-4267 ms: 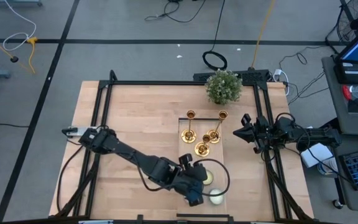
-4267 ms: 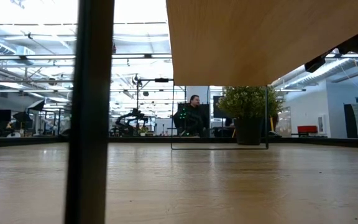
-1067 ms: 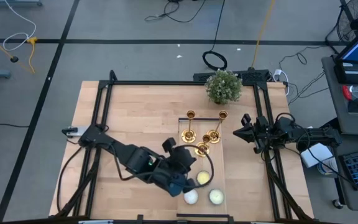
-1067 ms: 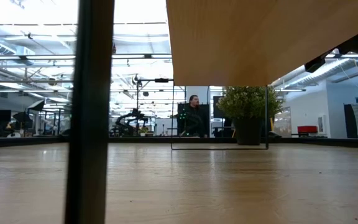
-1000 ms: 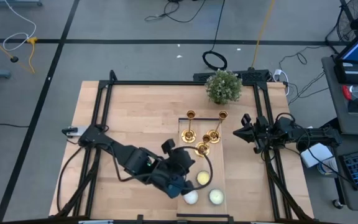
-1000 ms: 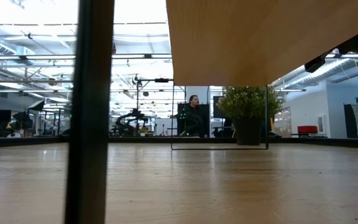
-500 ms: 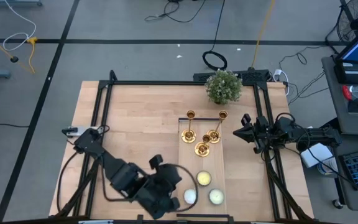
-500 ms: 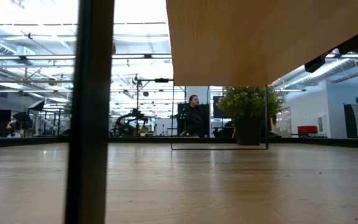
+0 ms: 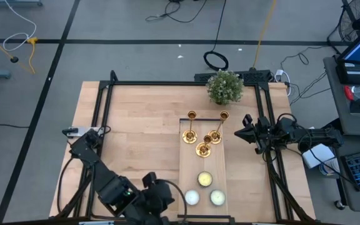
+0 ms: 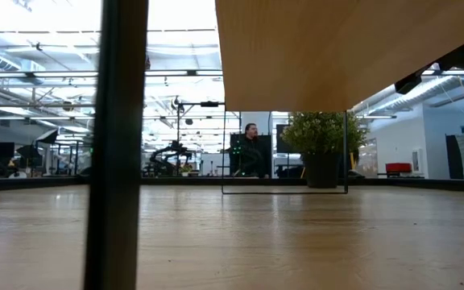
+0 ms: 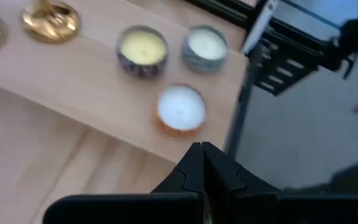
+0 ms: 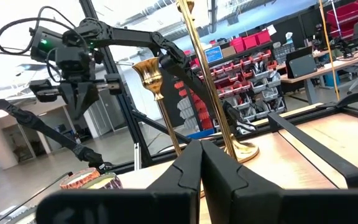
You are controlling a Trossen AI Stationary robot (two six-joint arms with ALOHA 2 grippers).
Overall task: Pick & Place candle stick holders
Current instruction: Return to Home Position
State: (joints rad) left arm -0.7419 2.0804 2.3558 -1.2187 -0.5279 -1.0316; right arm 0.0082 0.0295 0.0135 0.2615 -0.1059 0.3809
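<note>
Three gold candlestick holders [image 9: 191,128] [image 9: 216,129] [image 9: 204,149] stand upright on their round bases at the far end of a pale wooden board [image 9: 189,165]. Two of them show in the right wrist view [image 12: 194,68] [image 12: 153,78]. My left gripper [image 9: 167,195] is shut and empty near the table's near edge, just left of the board; its closed fingers show in the left wrist view [image 11: 202,157]. My right gripper [image 9: 237,132] is shut and empty, right of the holders and level with them.
Three round candles [image 9: 205,179] [image 9: 192,197] [image 9: 217,197] sit on the board's near end. A potted plant [image 9: 224,87] stands at the table's far edge. Black frame rails [image 9: 105,125] run along the table's sides. Bare wood lies left of the board.
My left gripper has drawn back from beside the candles toward the table's near edge and left, staying shut and empty. The candles and holders have stayed where they were.
</note>
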